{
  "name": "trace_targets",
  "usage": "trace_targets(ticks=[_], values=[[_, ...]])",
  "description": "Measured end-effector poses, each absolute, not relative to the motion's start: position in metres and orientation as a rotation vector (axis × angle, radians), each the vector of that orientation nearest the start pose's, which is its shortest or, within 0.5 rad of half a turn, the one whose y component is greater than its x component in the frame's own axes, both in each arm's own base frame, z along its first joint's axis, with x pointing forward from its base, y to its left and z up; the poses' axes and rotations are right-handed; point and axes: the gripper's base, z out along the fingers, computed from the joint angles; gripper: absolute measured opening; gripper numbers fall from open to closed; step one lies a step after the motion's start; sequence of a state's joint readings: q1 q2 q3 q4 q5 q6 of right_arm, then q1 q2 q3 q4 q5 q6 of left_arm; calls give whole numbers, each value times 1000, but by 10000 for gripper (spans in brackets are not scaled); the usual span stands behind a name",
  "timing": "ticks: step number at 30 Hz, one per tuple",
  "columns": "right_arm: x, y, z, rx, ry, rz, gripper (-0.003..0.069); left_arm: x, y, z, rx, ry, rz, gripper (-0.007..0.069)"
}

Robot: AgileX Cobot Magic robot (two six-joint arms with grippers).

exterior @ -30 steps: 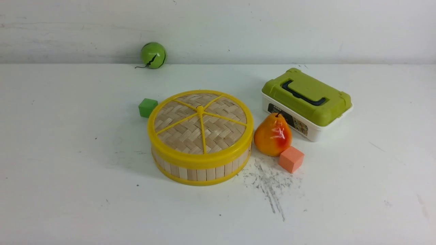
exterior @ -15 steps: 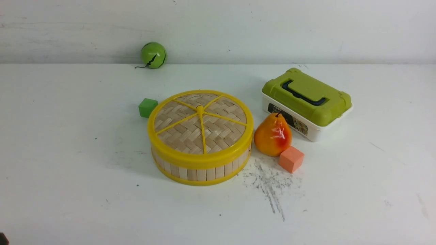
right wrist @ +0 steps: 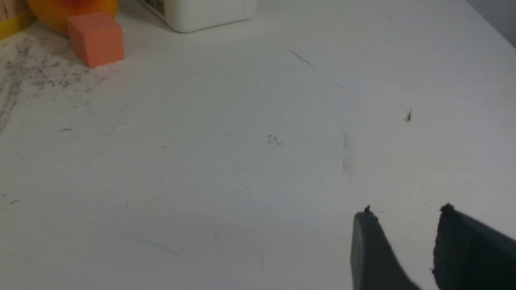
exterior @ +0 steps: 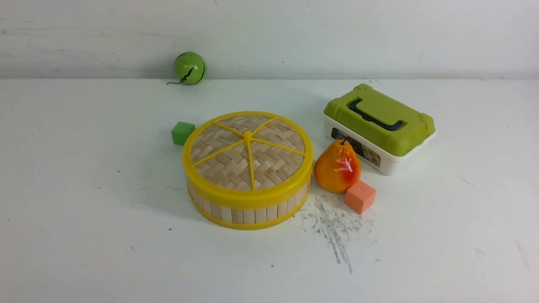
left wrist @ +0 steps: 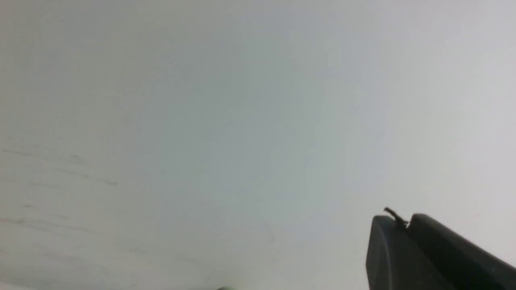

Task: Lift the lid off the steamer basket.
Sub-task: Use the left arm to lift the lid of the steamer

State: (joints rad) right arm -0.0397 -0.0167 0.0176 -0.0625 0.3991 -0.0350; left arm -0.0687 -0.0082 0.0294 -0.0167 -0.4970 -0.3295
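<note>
The front view looks forward and down across the table to the wall. The left wrist view faces blank white. The right wrist view, low, shares the cube, pear and basket edge.

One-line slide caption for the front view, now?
The lid sits on the steamer basket; pear and orange cube right of it, green cube left.

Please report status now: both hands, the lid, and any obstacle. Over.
Left hand shut, right hand open, both empty, outside front view. Lid seated on steamer basket. Pear and green cube close beside it.
</note>
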Motion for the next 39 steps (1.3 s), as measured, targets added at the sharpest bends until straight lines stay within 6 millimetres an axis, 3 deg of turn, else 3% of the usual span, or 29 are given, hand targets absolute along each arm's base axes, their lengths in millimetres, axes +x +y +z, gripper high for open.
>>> trace_targets(ticks=[3, 5, 7, 9, 10, 12, 16, 20, 23, 26, 31, 36, 39], values=[[51, -4, 172, -33, 1884, -113, 240, 39, -3, 257, -215, 950, -537, 52], [51, -4, 172, -33, 1884, -113, 240, 37, -5, 271, -191, 991, -524, 36], [51, -4, 172, -33, 1884, -113, 240, 30, -4, 299, -179, 1034, -490, -11], [51, -4, 172, -33, 1884, -113, 240, 26, -3, 321, -201, 1113, -459, -13], [51, -4, 172, -33, 1884, -113, 240, 27, -3, 320, -205, 1134, -454, -13], [51, -4, 172, -33, 1884, -113, 240, 34, 0, 341, -252, 1302, -403, -13], [51, -4, 172, -33, 1884, -113, 240, 53, 2, 354, -310, 1535, -323, -13], [51, -4, 172, -33, 1884, -113, 240, 82, 3, 347, -333, 1723, -239, -13], [51, -4, 172, -33, 1884, -113, 240, 115, -2, 327, -366, 1946, -232, -13], [51, -4, 172, -33, 1884, -113, 240, 138, -11, 315, -289, 2160, -261, -13], [51, -4, 172, -33, 1884, -113, 240, 170, -40, 302, -71, 2393, -529, -13], [51, -4, 172, -33, 1884, -113, 240, 215, -68, 300, -8, 2425, -925, -13], [51, -4, 172, -33, 1884, -113, 240, 233, -73, 304, 15, 2431, -989, -13]])
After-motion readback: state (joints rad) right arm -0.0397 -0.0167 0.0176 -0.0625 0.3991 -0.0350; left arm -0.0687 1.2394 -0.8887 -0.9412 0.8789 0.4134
